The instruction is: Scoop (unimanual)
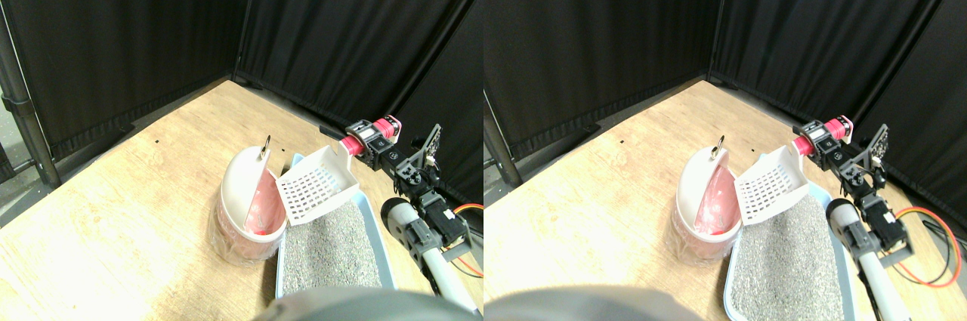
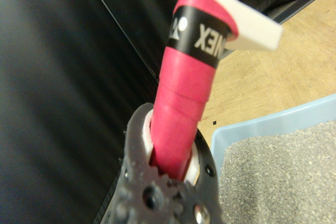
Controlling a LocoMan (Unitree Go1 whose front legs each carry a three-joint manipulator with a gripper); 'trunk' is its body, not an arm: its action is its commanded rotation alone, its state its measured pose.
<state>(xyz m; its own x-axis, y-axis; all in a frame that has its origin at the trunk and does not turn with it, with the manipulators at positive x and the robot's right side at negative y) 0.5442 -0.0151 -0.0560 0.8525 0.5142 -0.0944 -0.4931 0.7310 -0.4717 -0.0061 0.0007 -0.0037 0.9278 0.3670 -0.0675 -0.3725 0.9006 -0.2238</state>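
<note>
Litter (image 1: 332,249) fills the pale blue tray (image 1: 378,234) at the lower middle of the stereo pair view, and the white slotted scoop (image 1: 317,189) is held raised above the tray's far end, its slotted face tipped toward the white, pink-lined bin (image 1: 249,200) that stands just beside the tray on the wooden bench (image 1: 121,208). The scoop's pink-wrapped handle (image 2: 184,108) is seen in the wrist view passing into the dark frame of the right gripper (image 1: 370,143), and the jaws are judged to be closed on it, since the handle is seated between them with no visible gap. Whether anything lies in the scoop cannot be told; its inside appears bare. The step in hand is judged to be the emptying of the scoop over the bin, or a return toward the litter. Spillage onto the bench could be caused if the scoop's lip is not carried fully over the bin's opening before it is tilted further. The bin, which looks light, could be pushed or tipped if its rim or hinged lid is struck by the scoop's edge. The handle could also twist in the jaws under a sideways load, since its wrap looks smooth and rounded.
</note>
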